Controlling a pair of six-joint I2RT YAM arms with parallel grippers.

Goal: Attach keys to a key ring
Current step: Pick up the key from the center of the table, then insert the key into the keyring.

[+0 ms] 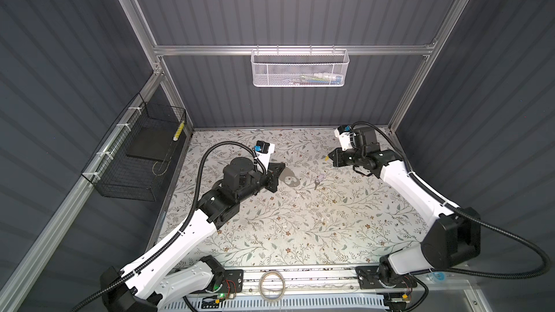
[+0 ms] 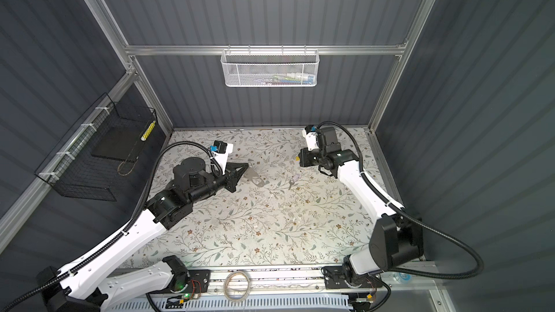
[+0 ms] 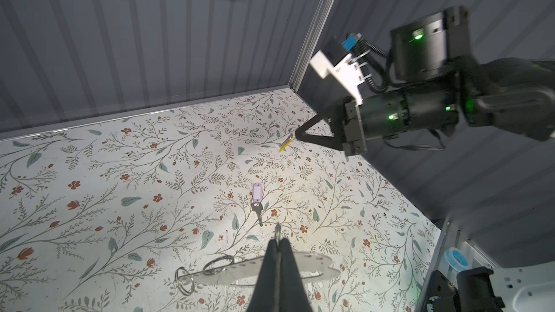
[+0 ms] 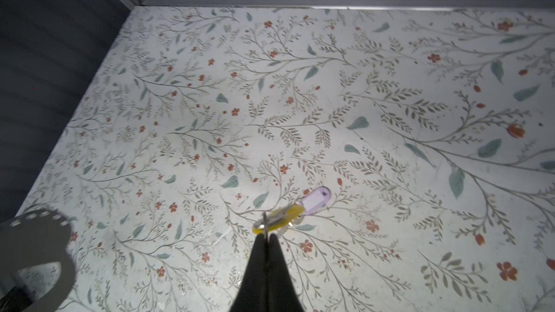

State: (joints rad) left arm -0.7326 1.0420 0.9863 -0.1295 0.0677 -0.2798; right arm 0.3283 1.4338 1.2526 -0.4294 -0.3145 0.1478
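Note:
My left gripper (image 1: 281,167) is shut on the key ring (image 1: 295,182), a flat grey oval loop held high above the floral table. In the left wrist view the loop (image 3: 312,262) runs across under the fingers, a thin metal edge pokes out past the fingertips (image 3: 283,246), and two wire rings (image 3: 217,264) hang at one end. My right gripper (image 1: 329,155) is shut on the yellow key (image 4: 280,217), pinching its small metal ring and holding it off the table. The lilac key (image 1: 319,177) lies flat between the two grippers.
A translucent tape roll (image 1: 271,285) lies on the front rail. A black wire basket (image 1: 135,157) hangs on the left wall and a white mesh basket (image 1: 300,67) on the back wall. A small blue roll (image 3: 456,258) sits by the right arm's base.

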